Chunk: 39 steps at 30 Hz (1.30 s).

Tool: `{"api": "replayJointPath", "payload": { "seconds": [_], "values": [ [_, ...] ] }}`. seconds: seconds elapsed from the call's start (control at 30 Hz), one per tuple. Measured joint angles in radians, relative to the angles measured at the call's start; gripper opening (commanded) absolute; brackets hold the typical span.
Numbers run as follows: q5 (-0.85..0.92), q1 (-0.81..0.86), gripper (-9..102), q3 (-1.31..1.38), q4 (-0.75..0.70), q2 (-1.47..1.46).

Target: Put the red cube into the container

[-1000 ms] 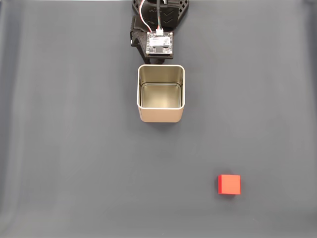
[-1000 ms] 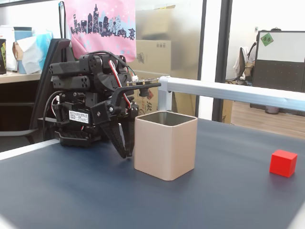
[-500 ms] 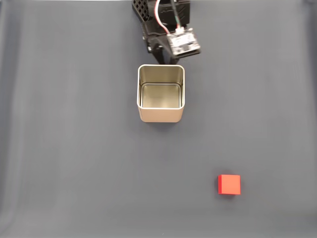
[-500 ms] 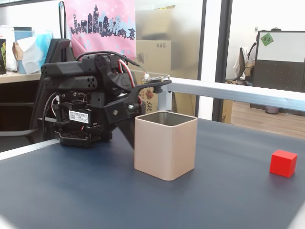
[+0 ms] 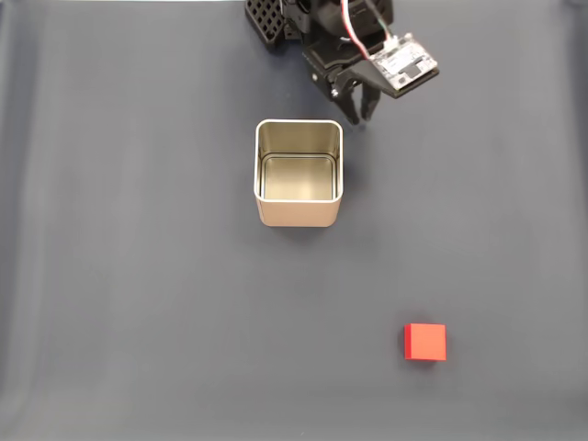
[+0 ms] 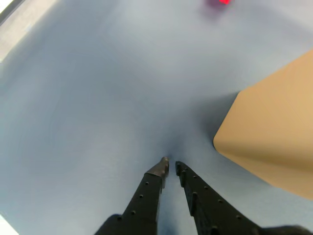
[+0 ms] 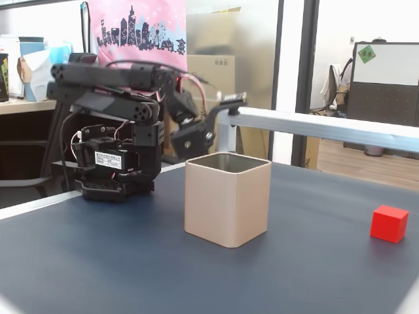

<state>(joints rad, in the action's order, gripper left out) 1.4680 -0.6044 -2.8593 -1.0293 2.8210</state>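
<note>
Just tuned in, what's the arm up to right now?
Nothing is picked up yet. The gripper, nearly shut and empty, hangs low beside the container, off its far right corner in the top-down fixed view. The container sits empty mid-table. The red cube lies untouched on the dark mat, well away toward the near right.
</note>
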Motion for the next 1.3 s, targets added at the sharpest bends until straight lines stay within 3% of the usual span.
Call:
{"api": "replayJointPath", "payload": {
  "seconds": [0.4,0.73,1.0,1.3],
  "values": [
    [-0.084,-0.002,0,0.535,-0.132,-0.416],
    [-0.225,0.103,3,1.065,-0.268,-0.871],
    [-0.285,0.184,9,1.477,-0.275,-1.207],
    [-0.299,0.230,22,1.750,-0.284,-1.470]
  ]
}}
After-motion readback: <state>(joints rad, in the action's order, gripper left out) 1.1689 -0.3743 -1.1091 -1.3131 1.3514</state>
